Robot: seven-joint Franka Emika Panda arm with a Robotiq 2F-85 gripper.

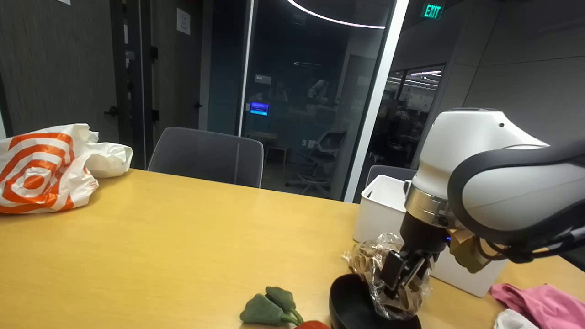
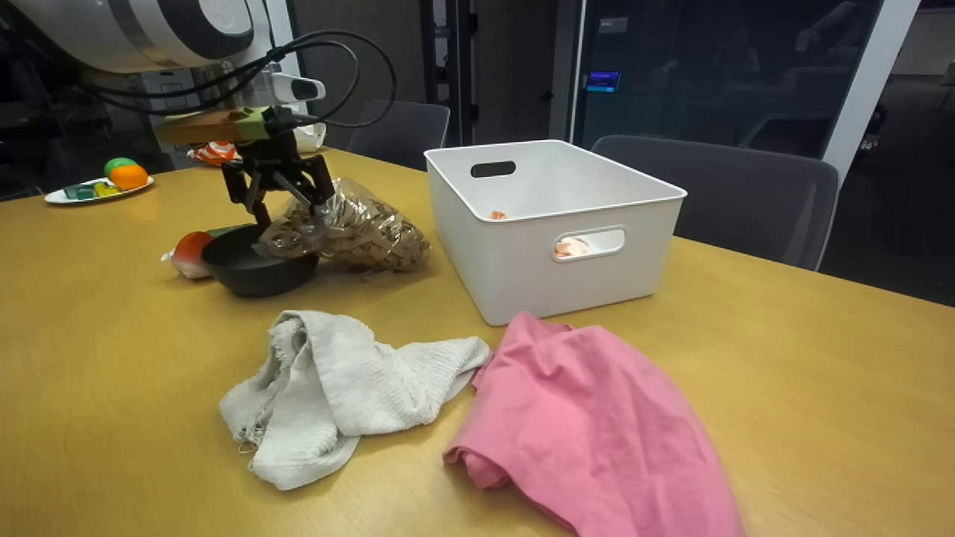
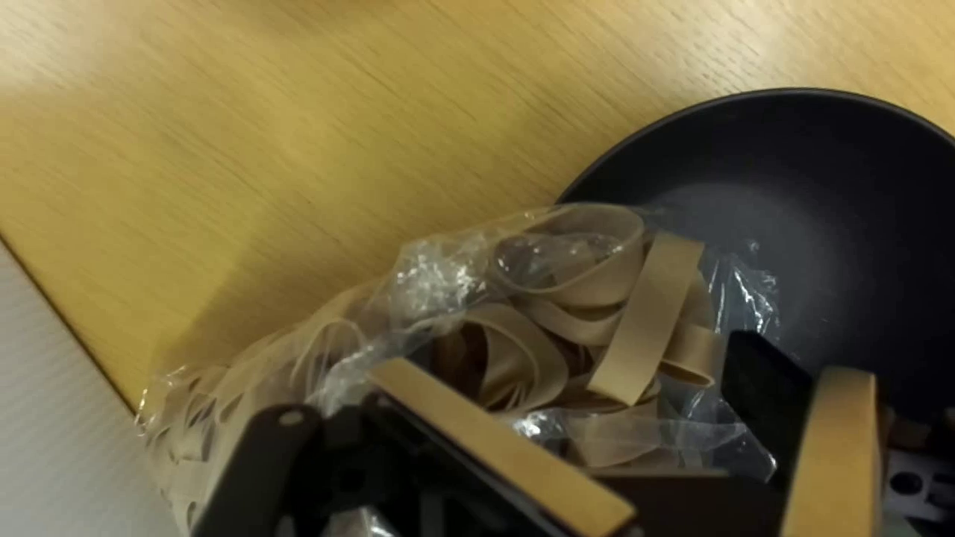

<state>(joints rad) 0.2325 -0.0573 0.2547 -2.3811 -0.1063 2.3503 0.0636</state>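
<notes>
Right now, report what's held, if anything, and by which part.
A grip cannot be confirmed: the black two-fingered claw straddles the end of the clear plastic bag of tan bands over the round black bowl.

Bench (image 2: 806, 388): yellow wood
White bin (image 2: 552, 287): clock centre, in an exterior view
Black bowl (image 2: 257, 277): nine o'clock
Pale cloth (image 2: 380, 391): eight o'clock
Pink cloth (image 2: 597, 432): six o'clock

The clear bag (image 2: 373, 231) was crinkled, glossy plastic. The bowl (image 2: 257, 274) looked smooth and matt, the table (image 2: 821, 388) grained wood, the bin (image 2: 522, 272) smooth plastic, and the towel (image 2: 373, 388) rough, ribbed cloth.
</notes>
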